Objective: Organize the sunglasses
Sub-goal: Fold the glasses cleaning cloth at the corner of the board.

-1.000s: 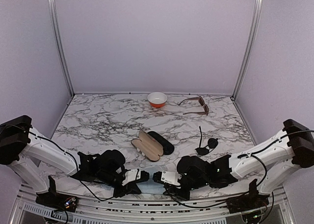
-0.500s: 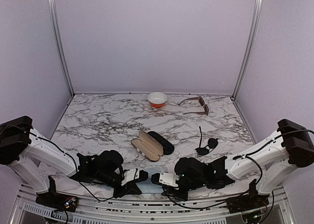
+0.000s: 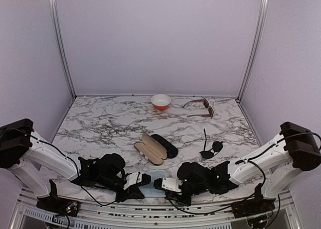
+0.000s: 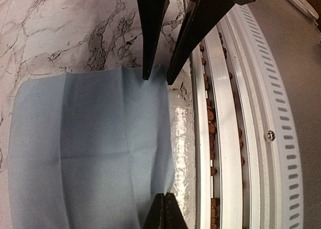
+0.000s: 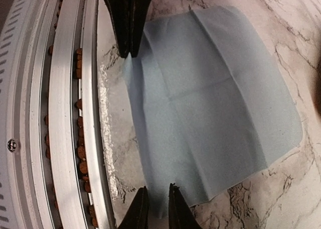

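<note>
While left gripper [image 4: 163, 196] sits closed, right gripper [image 5: 157, 190] narrowly straddles creased blue cloth [image 5: 215, 98].

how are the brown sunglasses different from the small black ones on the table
The brown thick-framed sunglasses have squarish lenses; the small black thin-armed sunglasses have round dark ones. The brown pair lies at the far edge, just right of the orange bowl; the black pair lies nearer the robot, right of centre. Both rest on the marble table, the brown pair with its arms unfolded, the black pair with only one arm sticking out.
</note>
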